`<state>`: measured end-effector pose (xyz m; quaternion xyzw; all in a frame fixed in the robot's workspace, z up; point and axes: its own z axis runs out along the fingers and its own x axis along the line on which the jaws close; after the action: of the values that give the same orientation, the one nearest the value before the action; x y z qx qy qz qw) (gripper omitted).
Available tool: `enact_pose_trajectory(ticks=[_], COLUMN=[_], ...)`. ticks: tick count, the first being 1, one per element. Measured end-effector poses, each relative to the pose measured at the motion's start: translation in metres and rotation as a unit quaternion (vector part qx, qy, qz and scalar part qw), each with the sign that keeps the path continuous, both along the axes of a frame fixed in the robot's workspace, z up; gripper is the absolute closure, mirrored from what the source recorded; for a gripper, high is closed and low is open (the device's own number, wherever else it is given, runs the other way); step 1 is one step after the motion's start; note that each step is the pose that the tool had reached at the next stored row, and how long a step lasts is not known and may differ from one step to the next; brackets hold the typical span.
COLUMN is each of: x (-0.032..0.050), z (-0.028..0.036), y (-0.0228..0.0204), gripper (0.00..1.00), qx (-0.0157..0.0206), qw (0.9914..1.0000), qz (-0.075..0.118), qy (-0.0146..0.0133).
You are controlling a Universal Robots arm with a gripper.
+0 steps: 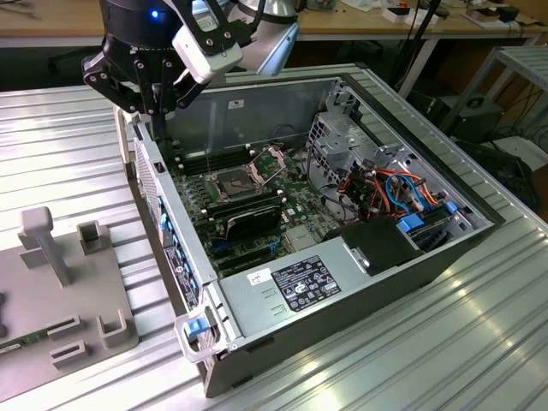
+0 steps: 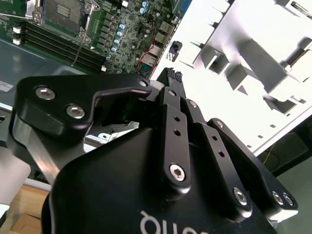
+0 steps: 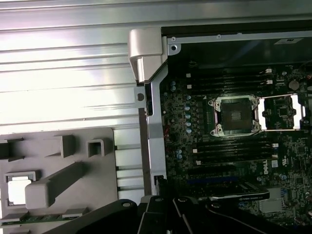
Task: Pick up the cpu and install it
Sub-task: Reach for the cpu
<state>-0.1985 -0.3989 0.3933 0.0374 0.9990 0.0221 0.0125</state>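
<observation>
In the first wrist view a pale square piece that looks like the cpu (image 3: 18,189) lies in a recess of the grey holder plate (image 3: 58,161). My gripper (image 1: 157,116) hangs above the wall of the open computer case (image 1: 171,223) on the exterior view's left, between the holder and the motherboard. In the second wrist view its black fingers meet at the tip (image 2: 171,75), shut with nothing seen between them. The dark square socket (image 3: 234,115) lies bare on the board, its metal bracket (image 3: 280,112) swung open beside it. The exterior view also has the socket (image 1: 235,181).
Memory slots and sticks (image 1: 244,214) flank the socket. A power supply (image 1: 300,282) fills the case's near end, and a drive cage with coloured cables (image 1: 385,184) stands on the exterior view's right. The holder plate (image 1: 60,300) carries upright grey posts on the ribbed metal table (image 1: 428,342).
</observation>
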Motion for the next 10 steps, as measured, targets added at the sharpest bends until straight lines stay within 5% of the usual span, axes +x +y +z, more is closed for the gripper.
enact_pose_trajectory(ticks=[10], x=[-0.0014], z=[0.0], y=[0.0], gripper=[0.89], qx=[0.0], qw=[1.0], qz=[0.0], qy=[0.0])
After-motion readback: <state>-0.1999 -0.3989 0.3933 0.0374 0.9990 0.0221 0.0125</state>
